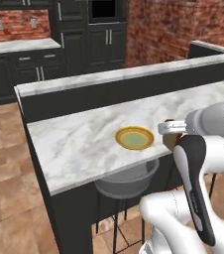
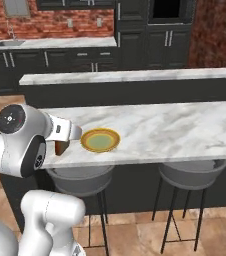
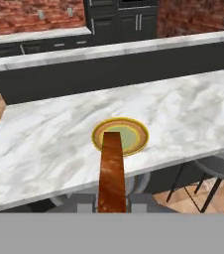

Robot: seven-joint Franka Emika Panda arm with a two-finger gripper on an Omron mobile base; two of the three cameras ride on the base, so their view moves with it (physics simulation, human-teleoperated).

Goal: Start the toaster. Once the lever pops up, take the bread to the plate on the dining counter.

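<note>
Over the near edge of the long white-grey veined marble desk (image 3: 193, 114), I am holding the small brown toast slice (image 3: 112, 171) clamped in my closed end effector (image 3: 112, 207), just short of the round yellow-rimmed, green-centred plate (image 3: 134, 136).

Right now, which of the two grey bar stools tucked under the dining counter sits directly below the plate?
The stool nearer the counter's end, beside the robot's arm: the plate lies right above it. The other stool sits under bare marble farther along the dining counter.
</note>
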